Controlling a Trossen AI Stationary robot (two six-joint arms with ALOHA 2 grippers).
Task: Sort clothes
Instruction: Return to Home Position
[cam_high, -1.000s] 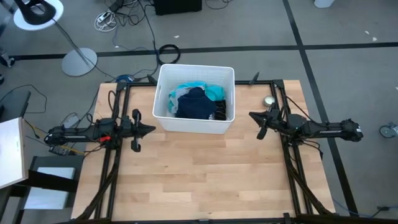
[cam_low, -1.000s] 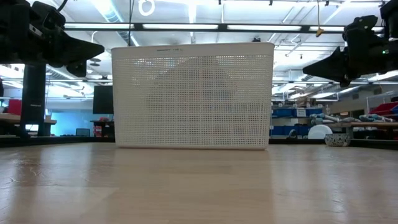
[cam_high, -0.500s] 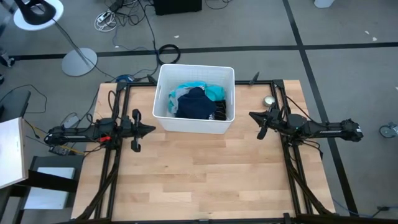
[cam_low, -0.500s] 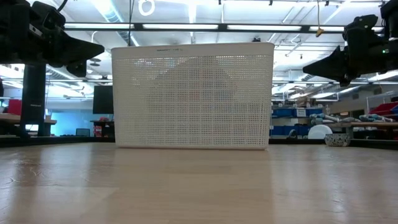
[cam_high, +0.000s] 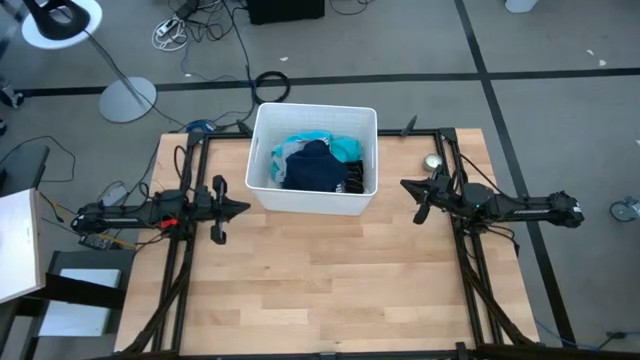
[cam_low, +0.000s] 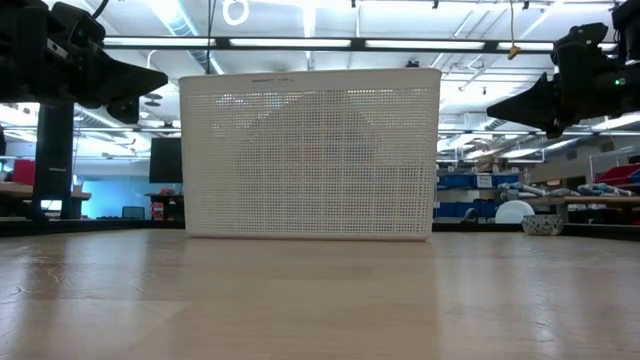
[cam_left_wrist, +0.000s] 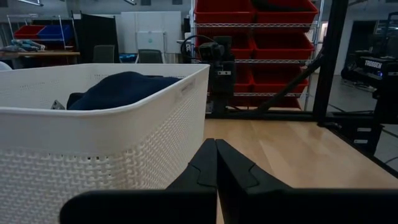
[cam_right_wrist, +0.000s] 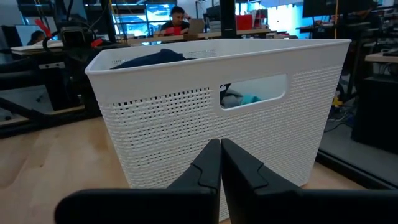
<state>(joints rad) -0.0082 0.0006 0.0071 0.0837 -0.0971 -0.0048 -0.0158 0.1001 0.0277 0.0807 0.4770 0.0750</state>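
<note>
The clothes lie piled inside a white perforated bin (cam_high: 312, 160) at the table's far middle: a dark navy garment (cam_high: 314, 167) on top, a teal piece (cam_high: 345, 149) and a light blue one (cam_high: 290, 147) beside it. The navy garment (cam_left_wrist: 118, 89) lies below the rim. My left gripper (cam_high: 246, 207) hovers shut, level, left of the bin, empty. My right gripper (cam_high: 403, 185) hovers shut, level, right of the bin, empty. Both point at the bin.
A small round metal object (cam_high: 432, 161) sits on the table's far right, near the right arm. Bare wooden tabletop (cam_high: 330, 280) stretches from the bin to the near edge. Black frame rails run along both table sides. A person sits far behind (cam_right_wrist: 176, 17).
</note>
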